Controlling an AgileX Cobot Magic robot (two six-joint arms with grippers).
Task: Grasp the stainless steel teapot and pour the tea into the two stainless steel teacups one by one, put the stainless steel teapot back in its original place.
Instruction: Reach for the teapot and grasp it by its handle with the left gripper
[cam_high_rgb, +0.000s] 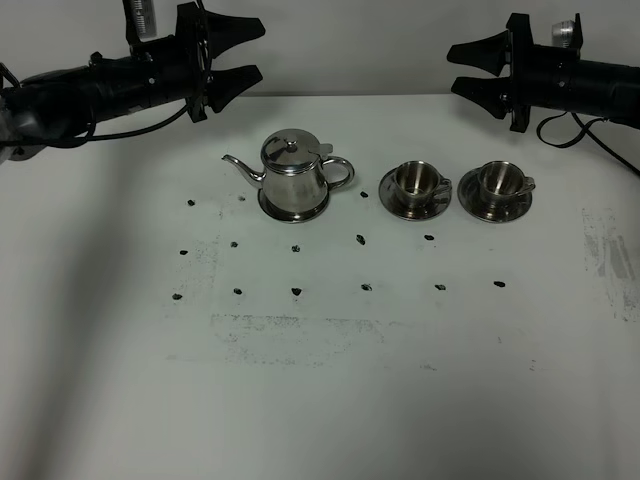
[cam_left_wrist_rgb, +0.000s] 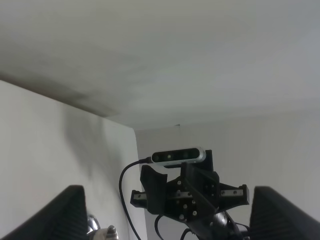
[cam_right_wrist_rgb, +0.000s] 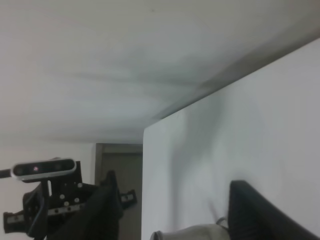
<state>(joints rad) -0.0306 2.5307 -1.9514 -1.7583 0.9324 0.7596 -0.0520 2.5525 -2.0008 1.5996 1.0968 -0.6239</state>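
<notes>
A scuffed white table (cam_high_rgb: 400, 400), dotted with small black marks (cam_high_rgb: 296, 291), met a plain pale wall (cam_high_rgb: 350, 50), and on it one shiny conical steel teapot (cam_high_rgb: 292, 175) stood upright in one round rimmed steel dish (cam_high_rgb: 296, 214). On the teapot's handle side sat two small steel teacups, the nearer teacup (cam_high_rgb: 416, 180) and the farther teacup (cam_high_rgb: 497, 180), each on its own saucer (cam_high_rgb: 415, 212). Beyond the teapot, to either side, the left claw (cam_high_rgb: 258, 50) and the right claw (cam_high_rgb: 452, 68) hung spread wide.

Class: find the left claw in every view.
Exterior high: left claw in the upper left, open, up-left of the teapot.
Left wrist: its two dark fingers frame the right claw.
Right wrist: small, far off, by its own camera.
Shared landmark: the white table.
</notes>
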